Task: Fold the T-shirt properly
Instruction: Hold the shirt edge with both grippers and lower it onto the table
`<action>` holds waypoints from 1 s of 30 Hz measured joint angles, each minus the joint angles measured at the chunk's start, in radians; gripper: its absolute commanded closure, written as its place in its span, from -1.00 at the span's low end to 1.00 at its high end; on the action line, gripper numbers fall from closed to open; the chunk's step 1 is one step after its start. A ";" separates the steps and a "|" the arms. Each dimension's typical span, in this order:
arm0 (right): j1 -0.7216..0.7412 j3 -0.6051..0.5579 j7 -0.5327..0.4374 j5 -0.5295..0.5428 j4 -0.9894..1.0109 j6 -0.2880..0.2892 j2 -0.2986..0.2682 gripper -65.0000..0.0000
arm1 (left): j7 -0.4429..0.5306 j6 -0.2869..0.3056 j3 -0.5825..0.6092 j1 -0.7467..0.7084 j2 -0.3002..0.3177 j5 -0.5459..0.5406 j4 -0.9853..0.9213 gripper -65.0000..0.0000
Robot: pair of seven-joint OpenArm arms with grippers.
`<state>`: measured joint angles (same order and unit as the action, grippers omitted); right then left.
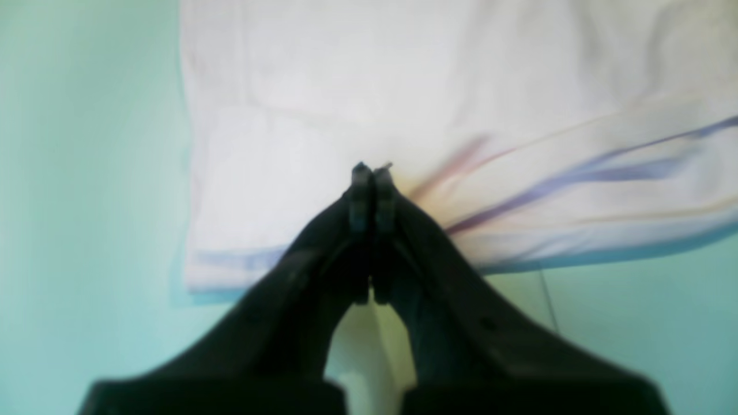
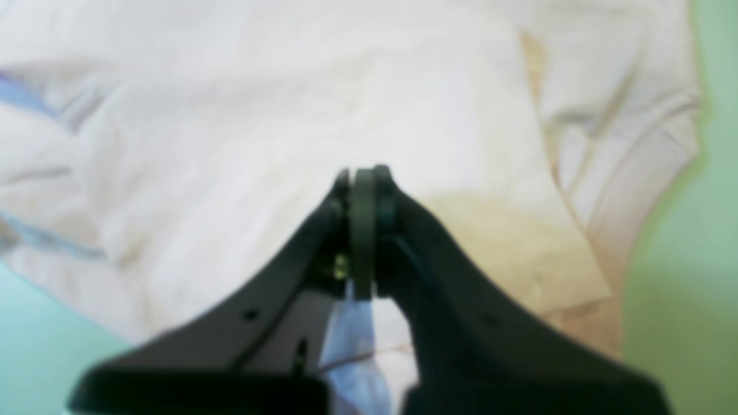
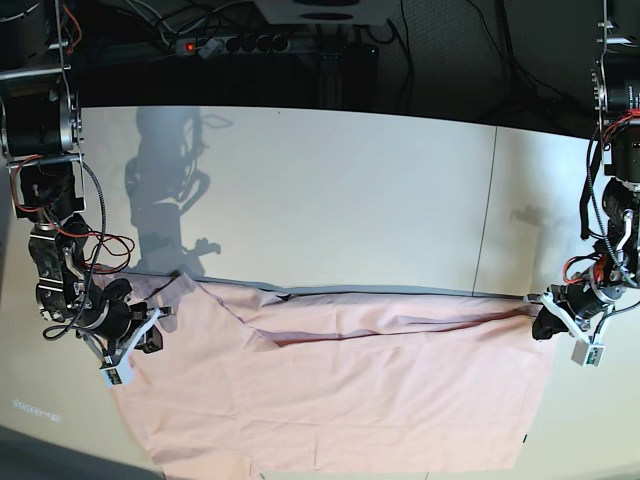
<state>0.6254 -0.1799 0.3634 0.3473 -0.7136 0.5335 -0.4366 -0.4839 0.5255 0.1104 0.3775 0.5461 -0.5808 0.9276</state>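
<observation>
T-shirt (image 3: 340, 400) spread on the table (image 3: 330, 200) — first fold under way, later folds remaining. Left gripper (image 3: 545, 322) and right gripper (image 3: 150, 338) are each clamped on opposite ends of its upper edge.

The left hand (image 3: 546, 322) hangs low by the desk's right edge, jaws pressed together. The right hand (image 3: 150, 338) sits low near the left edge, jaws likewise closed, its arm bent down from above.
</observation>
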 measured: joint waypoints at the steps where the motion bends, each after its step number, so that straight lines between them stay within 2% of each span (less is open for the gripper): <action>1: -0.001 0.013 0.000 0.001 0.000 0.000 0.002 1.00 | 0.008 -0.034 0.040 0.014 -0.001 0.035 0.000 1.00; 4: -0.002 0.024 -0.002 0.000 0.000 0.000 0.002 1.00 | 0.014 -0.154 0.131 0.060 -0.003 0.083 0.001 1.00; 6: -0.008 0.024 -0.003 0.001 0.000 0.000 0.002 1.00 | 0.019 -0.192 0.150 0.077 -0.002 0.087 0.002 1.00; 10: -0.053 0.024 -0.003 -0.002 0.000 0.000 0.005 1.00 | 0.010 -0.193 0.150 0.074 0.000 0.093 0.002 1.00; 14: -0.101 0.028 -0.042 0.019 -0.003 -0.002 0.005 1.00 | 0.002 -0.195 0.151 0.060 -0.006 0.102 -0.022 1.00; 20: -0.152 0.032 -0.084 0.036 -0.011 -0.003 0.004 1.00 | -0.069 -0.201 0.145 0.072 -0.045 0.098 -0.103 1.00; 26: -0.174 0.034 -0.091 0.041 -0.013 -0.004 0.002 1.00 | -0.061 -0.199 0.145 0.077 -0.055 0.093 -0.113 1.00; 28: -0.179 0.040 -0.082 0.042 -0.014 -0.005 0.002 1.00 | -0.061 -0.196 0.146 0.077 -0.050 0.095 -0.113 1.00; 30: -0.182 0.056 -0.063 0.047 -0.015 -0.004 0.002 1.00 | -0.064 -0.163 0.146 0.076 -0.035 0.098 -0.113 1.00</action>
<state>0.4431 -0.1234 0.3004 0.3946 -0.7288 0.5293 -0.4347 -0.5476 0.3630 0.2569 0.4538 0.5110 -0.4824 0.8150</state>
